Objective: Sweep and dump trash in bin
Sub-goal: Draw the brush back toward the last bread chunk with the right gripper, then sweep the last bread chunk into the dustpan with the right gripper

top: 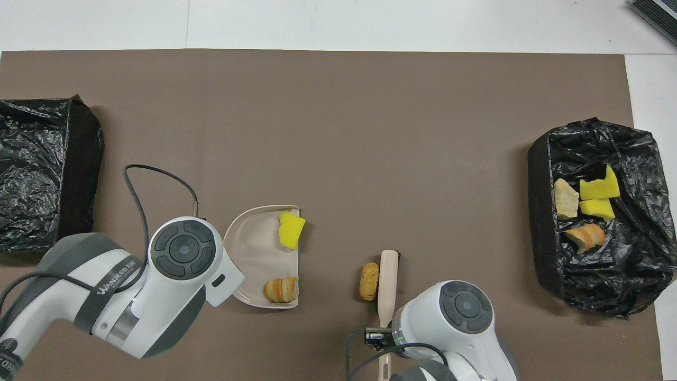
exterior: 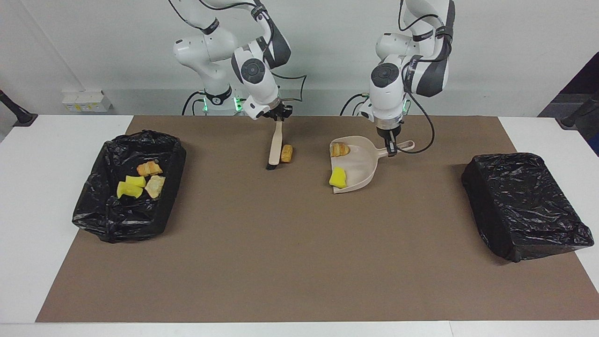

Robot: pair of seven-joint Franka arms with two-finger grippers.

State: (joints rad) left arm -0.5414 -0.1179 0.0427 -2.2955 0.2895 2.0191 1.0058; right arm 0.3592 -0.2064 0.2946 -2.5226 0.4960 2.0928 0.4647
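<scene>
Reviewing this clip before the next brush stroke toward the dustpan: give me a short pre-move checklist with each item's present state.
1. Right gripper shut on the brush handle: ok.
2. Left gripper shut on the dustpan handle: ok.
3. Brush beside the loose bread piece, on its right-arm side: ok.
4. Dustpan mouth faces the loose bread piece: ok.
5. Yellow sponge and croissant piece well inside the dustpan: not ok, both at the lip.
6. Bristles touching the mat: cannot tell.

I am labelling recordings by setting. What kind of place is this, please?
Probably a robotics lab: two arms mounted at a white table, a brown mat as workspace, bare walls, and bins lined with black bags.
</scene>
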